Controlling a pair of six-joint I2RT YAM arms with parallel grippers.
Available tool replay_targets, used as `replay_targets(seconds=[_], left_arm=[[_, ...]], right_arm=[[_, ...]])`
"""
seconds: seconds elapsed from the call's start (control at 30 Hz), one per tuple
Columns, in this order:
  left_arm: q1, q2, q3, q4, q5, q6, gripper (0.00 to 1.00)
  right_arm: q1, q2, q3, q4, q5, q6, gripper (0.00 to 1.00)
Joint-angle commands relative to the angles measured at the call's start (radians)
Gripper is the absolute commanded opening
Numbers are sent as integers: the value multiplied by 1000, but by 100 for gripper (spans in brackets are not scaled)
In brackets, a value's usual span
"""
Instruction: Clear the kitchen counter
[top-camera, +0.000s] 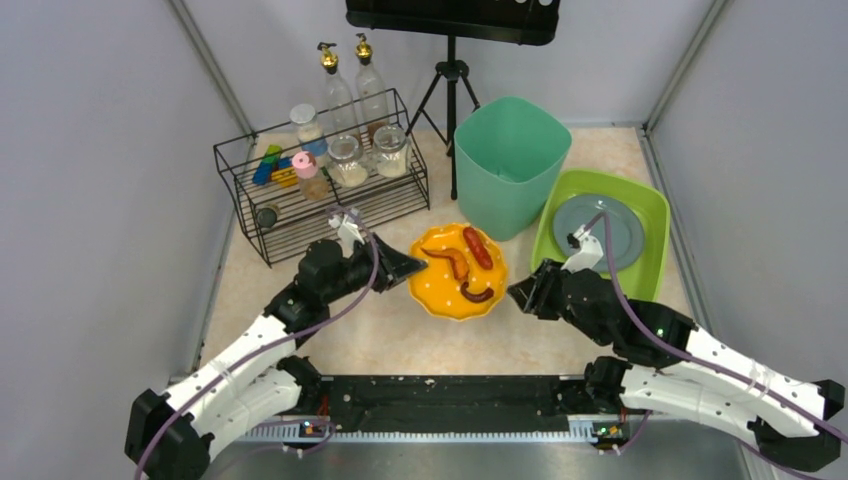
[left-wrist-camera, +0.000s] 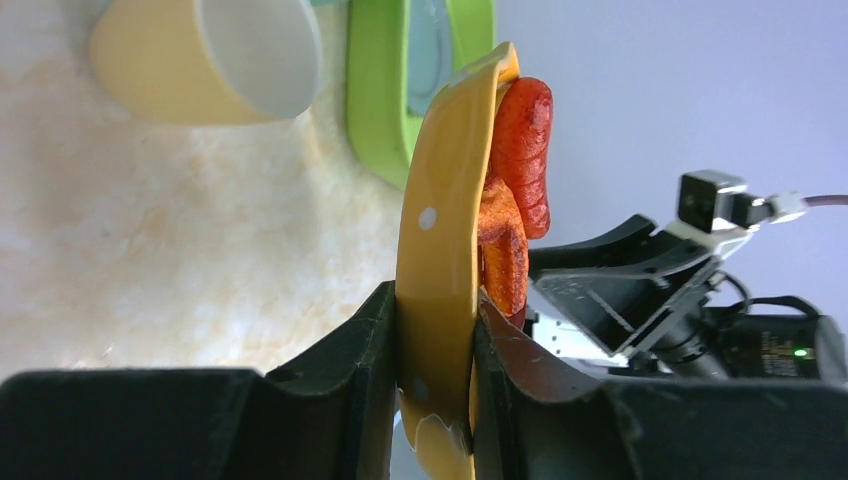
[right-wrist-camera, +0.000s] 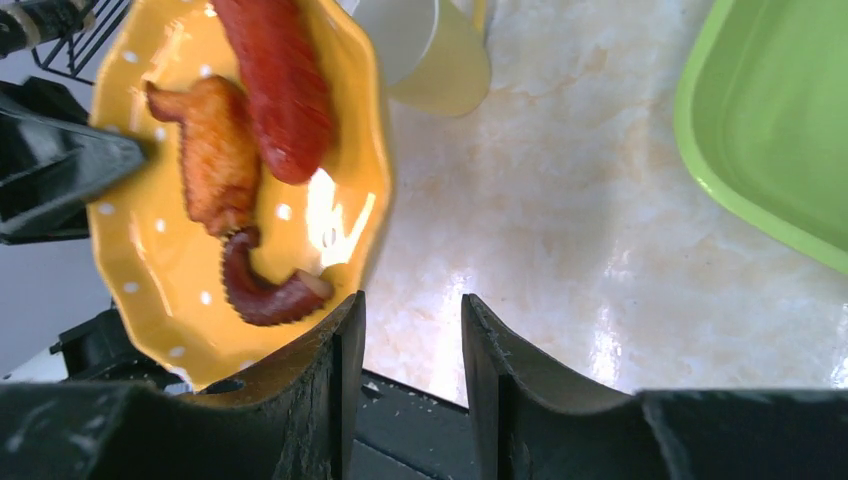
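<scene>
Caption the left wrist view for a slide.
Left claw pinches the yellow plate by its rim, sausage aboard.

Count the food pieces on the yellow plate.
3. A red sausage lies at the far right of the yellow plate, a browned wing lies left of it, and a dark curled piece sits at the near edge. None seems hidden.
</scene>
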Motion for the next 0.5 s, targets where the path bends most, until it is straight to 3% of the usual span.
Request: replay_targets(seconds=[0.0,0.47], left_arm=[[7,23,168,219,22,-42,0],[71,249,497,203,51,-35,0]], right_arm=[[7,-43,27,-63,59,7,40],[7,-117,-74,-59,31,50,37]])
